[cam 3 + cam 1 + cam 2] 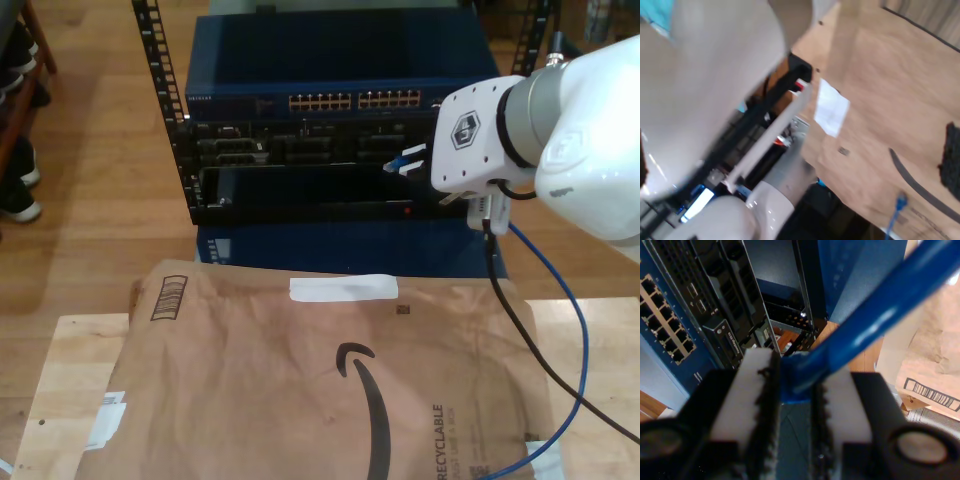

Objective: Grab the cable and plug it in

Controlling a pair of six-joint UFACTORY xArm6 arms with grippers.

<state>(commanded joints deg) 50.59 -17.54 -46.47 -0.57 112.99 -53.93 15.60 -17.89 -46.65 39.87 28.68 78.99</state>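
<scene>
Standing behind everything is the equipment rack (330,150), my chosen landmark, with its blue network switch (335,100) carrying a row of ports across the front. Before the rack lies a brown paper mailer (320,390) spread over the wooden table (70,380). One white arm (560,130) reaches toward the rack front from the exterior view's right.

My second gripper (796,390) has its ribbed white pads (747,390) closed narrow on the cable (875,315), close to its end, in front of the rack's ports. From there the cable trails away from the rack, down and back over the mailer's edge (570,340); its other end (900,202) rests on the mailer. The gripped end seems to point at the rack face, and the plug itself sticks out past the pads.

I judge the cable light, limp and slightly slick, its clear plug brittle; the best hold is just behind the plug, where the short stub stays stiff enough to aim.

My first gripper is open.
</scene>
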